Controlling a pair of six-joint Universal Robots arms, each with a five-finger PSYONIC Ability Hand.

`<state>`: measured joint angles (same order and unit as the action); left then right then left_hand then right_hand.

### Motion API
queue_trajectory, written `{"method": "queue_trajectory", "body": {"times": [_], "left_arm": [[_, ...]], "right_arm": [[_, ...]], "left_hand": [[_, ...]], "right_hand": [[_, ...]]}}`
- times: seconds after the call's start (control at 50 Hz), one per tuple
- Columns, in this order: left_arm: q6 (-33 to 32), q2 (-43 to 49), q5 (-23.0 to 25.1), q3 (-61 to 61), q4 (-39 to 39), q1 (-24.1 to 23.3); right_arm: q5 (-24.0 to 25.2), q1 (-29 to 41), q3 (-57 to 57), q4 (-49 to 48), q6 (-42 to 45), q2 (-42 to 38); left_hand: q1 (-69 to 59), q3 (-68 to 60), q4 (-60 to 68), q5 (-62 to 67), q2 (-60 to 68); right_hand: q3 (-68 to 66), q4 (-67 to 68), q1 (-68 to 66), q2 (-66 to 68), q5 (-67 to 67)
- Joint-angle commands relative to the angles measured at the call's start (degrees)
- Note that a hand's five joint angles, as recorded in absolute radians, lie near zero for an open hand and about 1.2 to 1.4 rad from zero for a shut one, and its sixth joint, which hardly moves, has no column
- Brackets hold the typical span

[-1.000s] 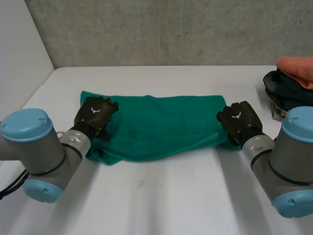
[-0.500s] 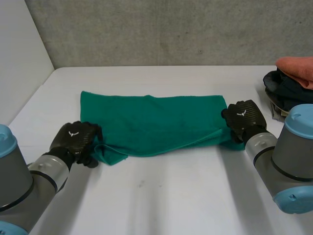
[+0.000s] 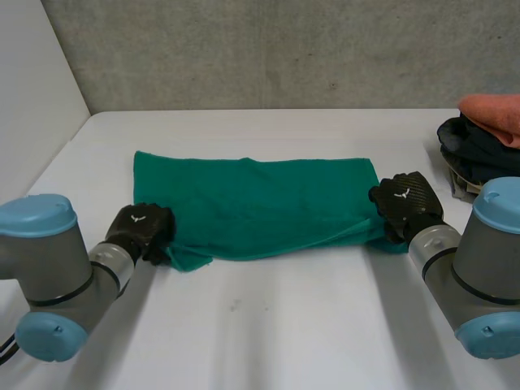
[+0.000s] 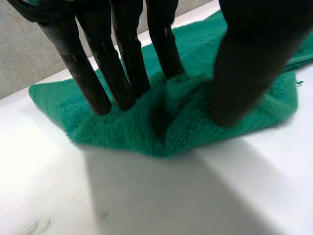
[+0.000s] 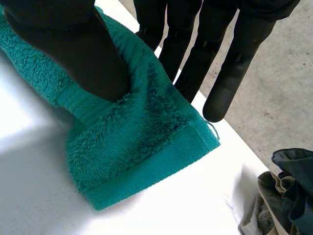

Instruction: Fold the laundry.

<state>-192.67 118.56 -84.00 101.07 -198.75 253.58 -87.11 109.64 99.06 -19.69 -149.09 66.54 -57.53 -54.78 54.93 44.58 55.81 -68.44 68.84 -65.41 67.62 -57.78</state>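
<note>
Since a second ago my left hand has come off the top of the green towel and dropped back to its near left corner. My right hand has hardly shifted from the right end.

From the head view, the towel lies as a long folded band across the middle of the white tabletop, with its far edge fairly straight and its near edge uneven. The left hand sits at the near left corner and the right hand at the right short edge, so the two are well apart with the whole length of cloth between them.

On the left wrist view, the fingers stand nearly straight with their tips pressed into the cloth. The thumb is planted opposite them, and a ridge of towel is gathered up and pinched between them.

On the right wrist view, the thumb digs into the top of the towel near its end. The fingers come down along the far side, and the edge of the cloth is squeezed up between them.

At the right edge of the tabletop a pile of clothes waits, dark cloth with a salmon piece on top.
</note>
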Motion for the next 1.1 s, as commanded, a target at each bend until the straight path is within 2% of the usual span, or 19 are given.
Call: {"method": "queue_trajectory", "body": {"times": [0.02,0.12,0.2,0.28,0.32,0.38,0.46,0.56,0.62,0.7,0.76,0.8,0.84,0.88,0.92,0.94,1.02,1.1], "left_arm": [[0.0,0.6,-0.1,-1.5,-1.9,-0.4],[0.7,-10.4,-0.2,-1.9,-1.7,0.3],[0.0,-19.7,0.1,-2.6,-0.3,0.7],[-0.3,-26.1,1.7,-5.9,7.2,1.7],[-0.5,-27.2,3.6,-7.3,11.9,3.0],[-1.7,-27.2,5.9,-8.9,16.9,3.8],[-8.7,-23.0,7.1,-9.7,23.0,4.4],[-18.8,-14.9,6.8,-9.2,23.8,3.9],[-22.7,-8.3,5.9,-10.7,22.6,3.8],[-22.7,-1.1,4.3,-16.9,15.9,3.2],[-22.4,1.4,3.2,-22.4,10.4,2.0],[-22.3,1.9,2.8,-26.4,6.9,1.4],[-22.2,2.2,2.1,-32.8,1.2,0.5],[-21.5,2.0,1.7,-36.5,-2.7,0.3],[-19.6,1.6,1.6,-41.2,-9.0,0.2],[-18.5,1.4,1.4,-42.9,-11.9,0.2],[-13.2,0.5,1.2,-46.9,-20.4,0.8],[-10.1,-1.9,1.7,-47.6,-23.0,1.9]], "right_arm": [[-0.4,0.0,-0.8,0.0,0.6,0.2],[-0.3,-0.9,-3.7,2.2,1.6,3.2],[0.0,-1.6,-9.0,12.6,6.4,11.3],[0.2,-2.7,-17.3,26.2,11.5,15.7],[0.3,-2.6,-19.5,29.0,12.0,16.1],[-0.2,-2.2,-22.8,32.7,12.2,16.3],[0.4,-2.9,-23.8,37.3,13.2,16.3],[0.4,-2.7,-23.1,40.3,14.6,12.6],[-0.5,-2.4,-24.5,39.7,15.5,6.2],[-1.0,-2.3,-28.3,33.9,13.7,-1.0],[-1.8,-2.2,-30.2,27.8,11.4,-2.9],[-2.8,-1.6,-33.7,19.6,8.9,-3.8],[-3.5,-1.1,-35.5,14.5,7.2,-3.8],[-4.6,-0.2,-37.6,5.0,4.3,-3.1],[-5.0,0.2,-38.2,-1.5,2.6,-2.2],[-5.3,0.6,-38.2,-8.4,1.1,-0.9],[-5.3,1.4,-36.8,-19.0,-0.6,2.4],[-4.9,2.6,-35.8,-19.3,-0.5,3.3]], "left_hand": [[-22.5,-25.2,25.1,25.4,24.2],[-22.5,-25.2,25.1,25.4,24.2],[-22.5,-25.2,25.1,25.4,24.2],[-22.5,-25.2,25.1,25.4,24.2],[-22.5,-25.2,25.1,25.4,24.2],[-22.5,-25.2,25.1,25.4,24.2],[-22.5,-25.2,25.1,25.4,24.2],[-22.5,-25.2,25.1,25.4,24.2],[-22.5,-25.2,25.1,25.4,24.2],[-22.5,-25.2,25.1,25.4,24.2],[-22.5,-25.2,25.1,25.4,24.2],[-22.5,-25.2,25.1,25.4,24.2],[-22.5,-25.2,25.1,25.4,24.2],[-22.5,-25.2,25.1,25.4,24.2],[-22.5,-25.2,25.1,25.4,24.2],[-22.5,-25.2,25.1,25.4,24.2],[-22.5,-25.2,25.1,25.4,24.2],[-22.5,-25.2,25.1,25.4,24.2]], "right_hand": [[-11.6,11.2,-14.6,12.4,-12.2],[-11.6,11.2,-14.6,12.4,-12.2],[-11.6,11.2,-14.6,12.4,-12.2],[-11.6,11.2,-14.6,12.4,-12.2],[-11.6,11.2,-14.6,12.4,-12.2],[-11.6,11.2,-14.6,12.4,-12.2],[-11.6,11.2,-14.6,12.4,-12.2],[-11.6,11.2,-14.6,12.4,-12.2],[-11.6,11.2,-14.6,12.4,-12.2],[-11.6,11.2,-14.6,12.4,-12.2],[-11.6,11.2,-14.6,12.4,-12.2],[-11.6,11.2,-14.6,12.4,-12.2],[-11.6,11.2,-14.6,12.4,-12.2],[-11.6,11.2,-14.6,12.4,-12.2],[-11.6,11.2,-14.6,12.4,-12.2],[-11.6,11.2,-14.6,12.4,-12.2],[-11.6,11.2,-14.6,12.4,-12.2],[-11.6,11.2,-14.6,12.4,-12.2]]}}
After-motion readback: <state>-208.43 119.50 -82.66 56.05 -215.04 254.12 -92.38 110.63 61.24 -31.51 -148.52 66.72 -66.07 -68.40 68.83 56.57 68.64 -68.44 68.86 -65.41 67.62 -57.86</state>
